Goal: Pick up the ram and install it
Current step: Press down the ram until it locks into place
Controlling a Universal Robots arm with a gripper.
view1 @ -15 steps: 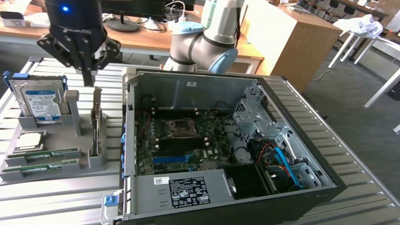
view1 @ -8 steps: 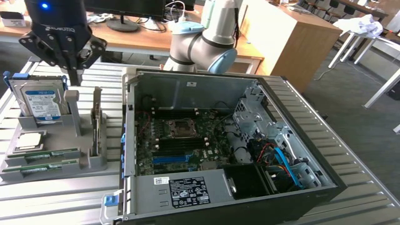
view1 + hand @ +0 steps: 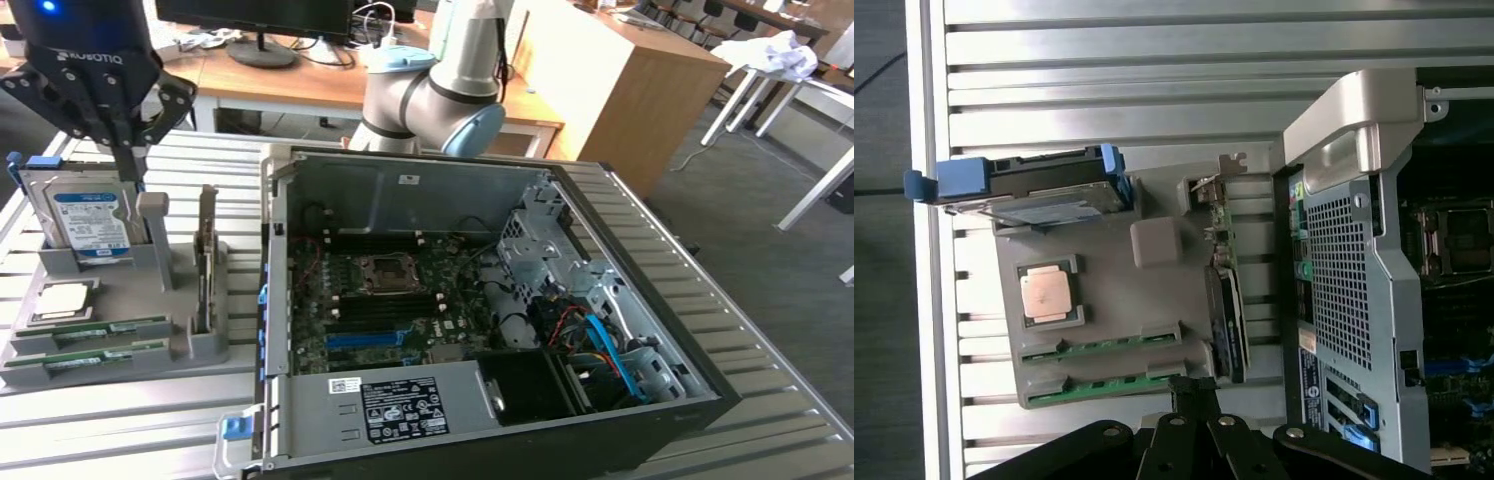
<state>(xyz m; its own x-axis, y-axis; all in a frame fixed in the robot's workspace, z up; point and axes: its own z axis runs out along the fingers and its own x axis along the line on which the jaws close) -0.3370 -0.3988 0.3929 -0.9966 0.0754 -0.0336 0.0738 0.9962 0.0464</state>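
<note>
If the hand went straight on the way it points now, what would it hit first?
Probably the grey tray, close to the ends of the ram sticks; the hand is high above, so depth is unclear.

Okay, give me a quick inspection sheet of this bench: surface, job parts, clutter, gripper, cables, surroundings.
Surface: slatted metal table carrying a grey holder and an open computer case.
Job's things: two ram sticks lying in the holder's slots, not installed.
Clutter: hard drive, processor and upright card, all in the holder.
Grippers: gripper shut, empty, above the holder.
Cables: blue and orange leads inside the case.
Surroundings: desks, a monitor.
</note>
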